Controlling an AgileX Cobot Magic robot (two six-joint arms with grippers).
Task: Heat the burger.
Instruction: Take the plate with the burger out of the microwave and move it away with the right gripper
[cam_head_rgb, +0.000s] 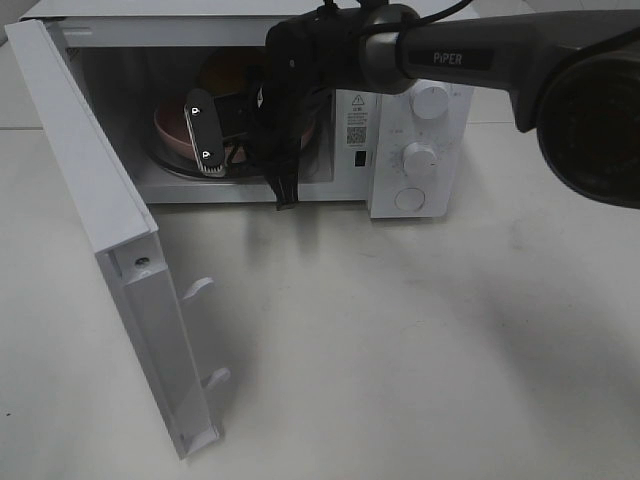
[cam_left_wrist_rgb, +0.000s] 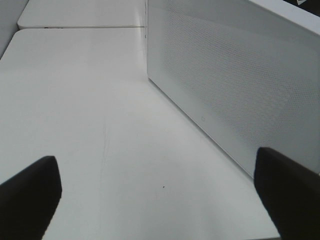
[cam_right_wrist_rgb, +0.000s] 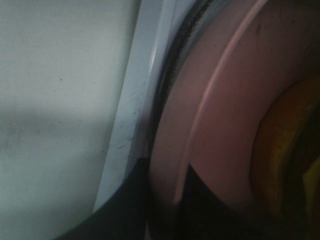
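Microwave, white boxy shell, sits at 12 o'clock on the matte white surface; its door swings wide toward 8 o'clock, two hook latches on the inner edge. Two round knobs and a round button on the control panel at the right. Inside the cavity a pink round plate, smooth with a raised rim, sits on the turntable; the burger rests on it, glossy orange-brown dome mostly hidden behind the arm. Right arm, black and grey, reaches in from 2 o'clock across the oven front, wrist bent down into the cavity, right gripper at the plate's near rim. Right wrist view: dark jaws straddle the plate rim, one either side, clamped on it; yellow-orange of the burger beside. Left gripper is off beside the microwave's perforated white open door, low over the surface, dark jaws spread wide apart, nothing between them.
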